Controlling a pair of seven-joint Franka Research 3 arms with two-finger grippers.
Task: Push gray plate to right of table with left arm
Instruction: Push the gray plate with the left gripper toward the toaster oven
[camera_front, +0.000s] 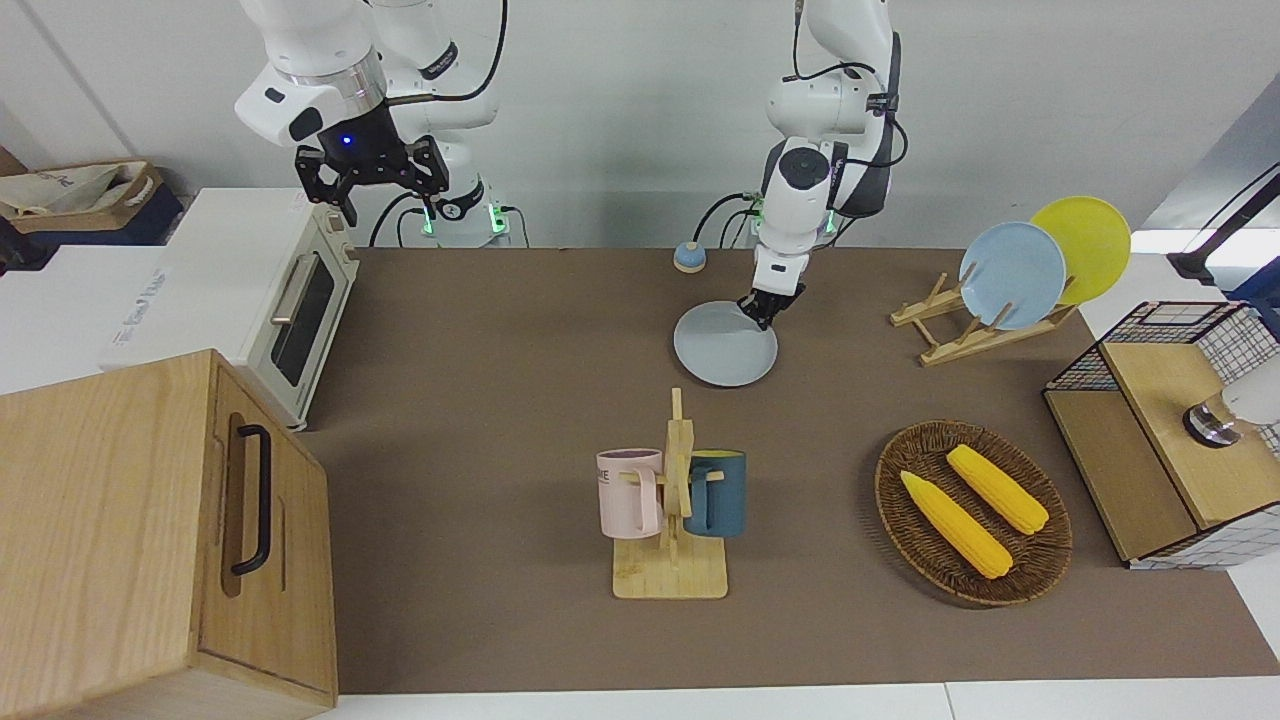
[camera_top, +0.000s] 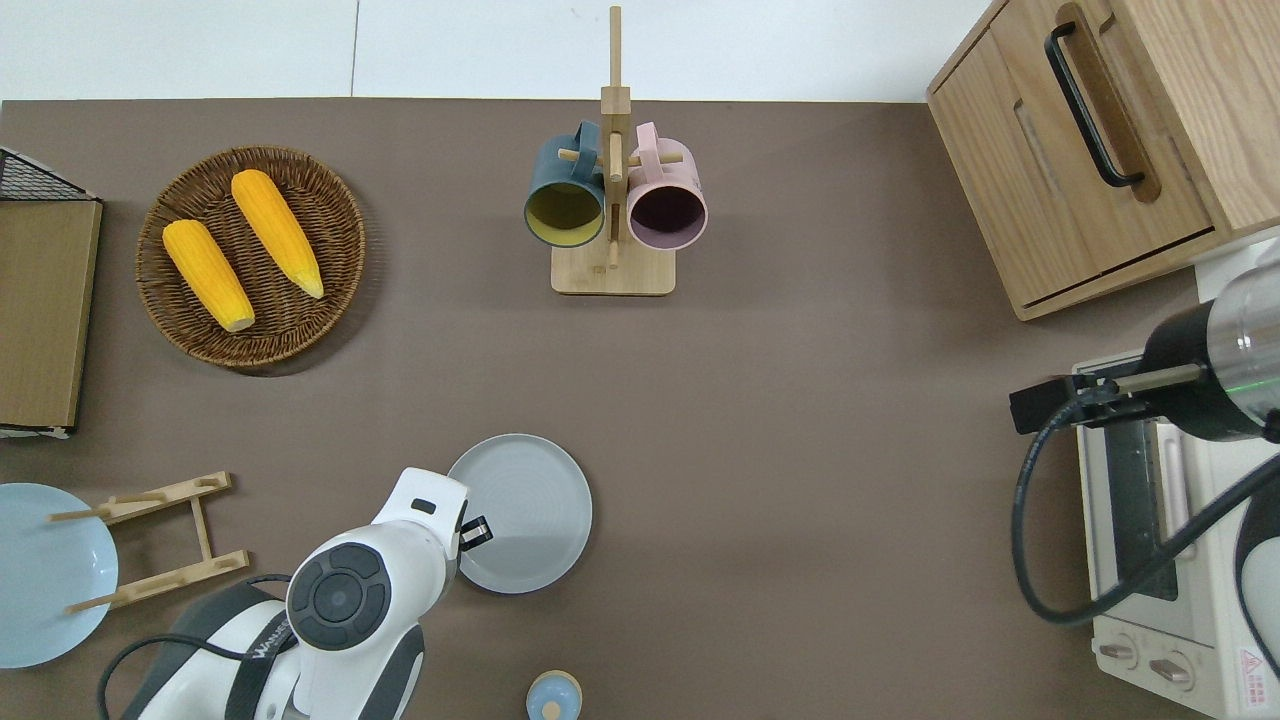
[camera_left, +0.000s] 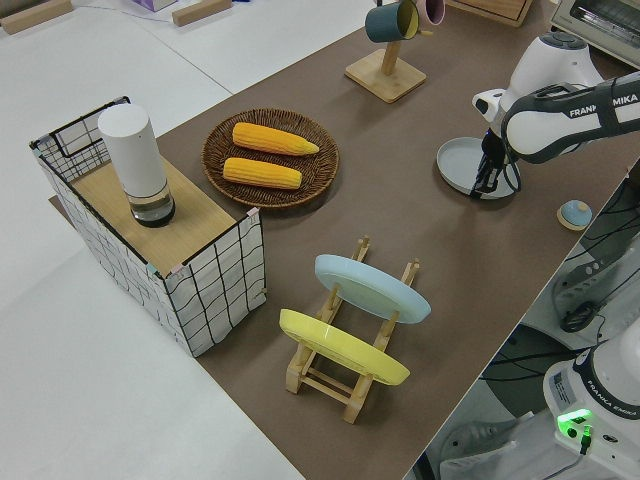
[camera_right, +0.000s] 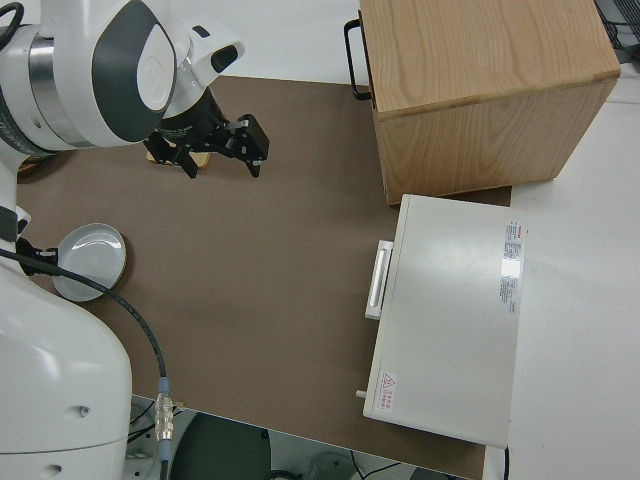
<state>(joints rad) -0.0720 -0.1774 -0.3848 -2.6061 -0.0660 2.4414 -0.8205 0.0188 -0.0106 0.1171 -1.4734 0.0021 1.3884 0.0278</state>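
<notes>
Pushing arm: the left arm (camera_front: 812, 170) reaches down, with the left gripper (camera_top: 476, 530) low at the gray plate (camera_top: 522, 510).
Contact: the gripper tip is at the plate's rim on the side toward the left arm's end of the counter (camera_top: 800, 420), touching it as far as the overhead view shows.
Left jaws: closed.
Plate place: flat on the counter, near the robots' edge and about mid-length; nearer to the robots than the mug rack (camera_top: 612, 200), and near the small blue knob (camera_top: 553, 695), which lies closer still to the robots.
Toward the left arm's end: a wooden plate rack (camera_front: 965, 320) with a sky-blue plate (camera_front: 1012, 275) and a yellow plate (camera_front: 1085, 245), well apart from the gray plate.
Right arm: parked, the right gripper (camera_front: 372, 180) with jaws spread and grasping nothing.
</notes>
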